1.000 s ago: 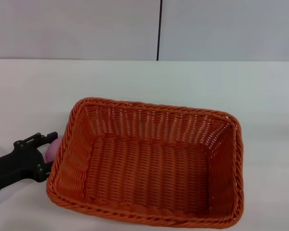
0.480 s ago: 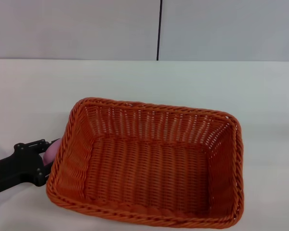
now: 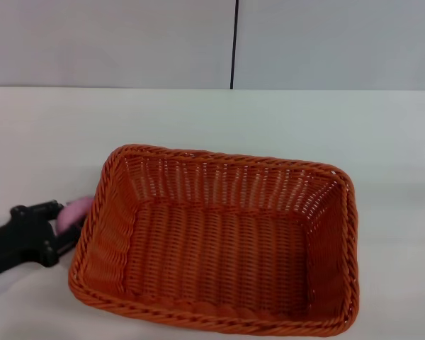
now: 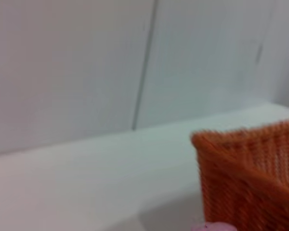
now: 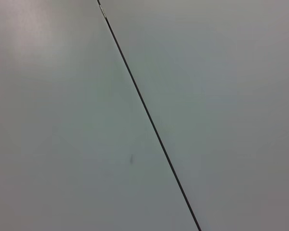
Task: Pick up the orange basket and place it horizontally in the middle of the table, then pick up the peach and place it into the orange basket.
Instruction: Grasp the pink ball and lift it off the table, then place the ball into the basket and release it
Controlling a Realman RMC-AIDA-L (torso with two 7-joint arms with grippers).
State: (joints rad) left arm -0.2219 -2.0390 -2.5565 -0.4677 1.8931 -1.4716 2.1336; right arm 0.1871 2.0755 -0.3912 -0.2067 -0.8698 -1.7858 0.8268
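Observation:
The orange basket (image 3: 219, 244) lies lengthwise across the white table (image 3: 283, 120), open side up and with nothing in it. Its corner (image 4: 250, 178) fills one side of the left wrist view. The pink peach (image 3: 75, 211) sits just outside the basket's left end, close against the rim. My left gripper (image 3: 62, 225) reaches in from the left edge of the head view and is closing on the peach. A sliver of the peach (image 4: 214, 226) shows at the edge of the left wrist view. My right gripper is out of view.
A grey wall with a dark vertical seam (image 3: 234, 42) stands behind the table. The right wrist view shows only that wall and the seam (image 5: 149, 120).
The left gripper has drawn back a little to the left, away from the basket's rim, with the peach between its fingers. The basket has not moved.

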